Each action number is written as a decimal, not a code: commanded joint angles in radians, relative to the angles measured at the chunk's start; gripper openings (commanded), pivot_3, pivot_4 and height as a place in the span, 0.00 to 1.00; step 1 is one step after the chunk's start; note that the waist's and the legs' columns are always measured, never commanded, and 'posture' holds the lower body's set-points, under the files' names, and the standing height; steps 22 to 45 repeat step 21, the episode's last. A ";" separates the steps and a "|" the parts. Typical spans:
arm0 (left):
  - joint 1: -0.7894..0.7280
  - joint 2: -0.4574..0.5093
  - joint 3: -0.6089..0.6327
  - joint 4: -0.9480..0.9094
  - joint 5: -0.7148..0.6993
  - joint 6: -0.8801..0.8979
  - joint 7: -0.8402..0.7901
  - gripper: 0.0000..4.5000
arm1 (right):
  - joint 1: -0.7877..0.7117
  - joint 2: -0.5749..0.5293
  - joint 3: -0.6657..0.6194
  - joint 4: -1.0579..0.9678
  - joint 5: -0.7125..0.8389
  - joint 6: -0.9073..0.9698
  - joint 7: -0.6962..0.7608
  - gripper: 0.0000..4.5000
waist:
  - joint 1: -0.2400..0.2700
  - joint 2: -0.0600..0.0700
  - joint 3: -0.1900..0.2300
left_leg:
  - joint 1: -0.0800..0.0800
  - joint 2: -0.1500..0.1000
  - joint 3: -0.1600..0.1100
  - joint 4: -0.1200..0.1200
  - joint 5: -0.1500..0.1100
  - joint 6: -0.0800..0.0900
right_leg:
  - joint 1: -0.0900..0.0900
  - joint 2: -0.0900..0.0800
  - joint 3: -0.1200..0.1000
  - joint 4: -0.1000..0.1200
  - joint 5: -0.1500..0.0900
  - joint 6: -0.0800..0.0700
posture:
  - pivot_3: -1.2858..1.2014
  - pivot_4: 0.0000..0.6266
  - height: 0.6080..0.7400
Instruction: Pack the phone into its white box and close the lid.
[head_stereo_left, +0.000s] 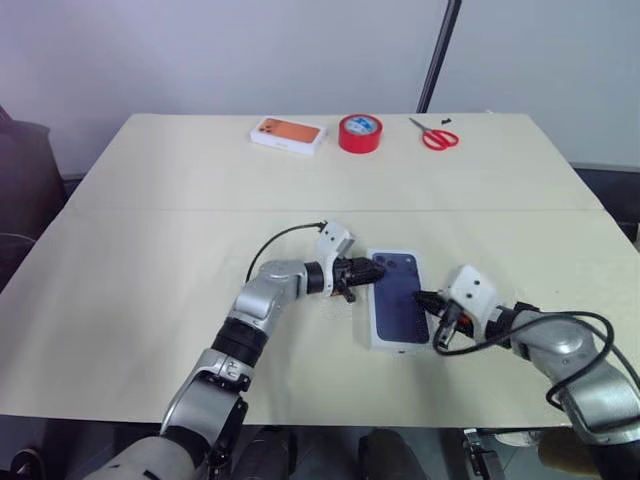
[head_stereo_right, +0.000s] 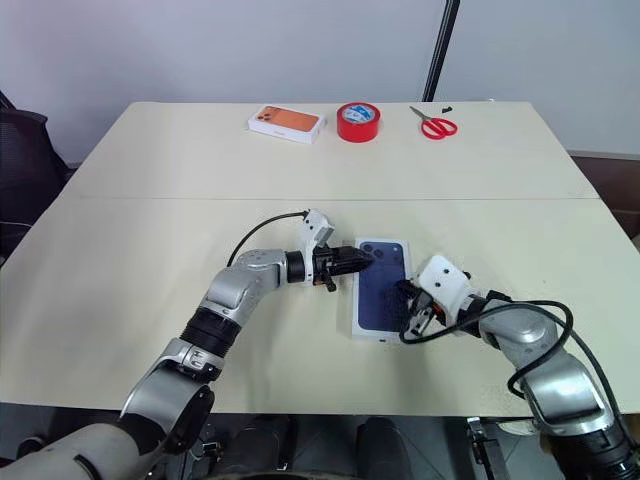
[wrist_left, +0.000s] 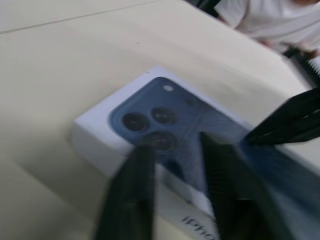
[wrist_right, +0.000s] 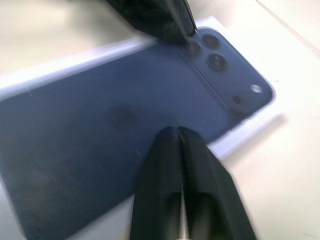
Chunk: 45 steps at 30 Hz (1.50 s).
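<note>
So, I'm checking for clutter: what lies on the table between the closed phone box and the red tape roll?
Nothing: in the left eye view the table is bare between the lid and the red tape roll.

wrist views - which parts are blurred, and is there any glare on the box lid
Left wrist view: the left gripper fingers are soft and smeared, while the camera cluster printed on the lid is fairly crisp. Right wrist view: the right gripper and the lid are both blurred; no strong glare, just one small bright spot.
</note>
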 joint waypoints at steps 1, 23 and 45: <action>0.007 0.076 0.057 -0.090 -0.033 0.013 -0.037 0.74 | -0.074 0.035 -0.121 -0.030 0.121 0.042 -0.018 0.40 | -0.004 0.001 0.001 | -0.001 0.000 0.000 0.000 0.000 0.000 | -0.001 0.000 0.000 0.001 0.000 0.000 | 0.52 0.24 1.00; 0.367 0.569 0.343 -0.383 -0.208 0.113 -0.182 0.96 | 0.023 -0.052 -0.223 0.027 0.162 -0.045 0.097 0.85 | 0.001 0.004 0.003 | -0.004 0.002 0.000 -0.002 0.000 0.000 | -0.006 -0.001 0.002 0.001 0.000 0.000 | 0.52 0.24 1.00; 0.367 0.569 0.343 -0.383 -0.208 0.113 -0.182 0.96 | 0.023 -0.052 -0.223 0.027 0.162 -0.045 0.097 0.85 | 0.001 0.004 0.003 | -0.004 0.002 0.000 -0.002 0.000 0.000 | -0.006 -0.001 0.002 0.001 0.000 0.000 | 0.52 0.24 1.00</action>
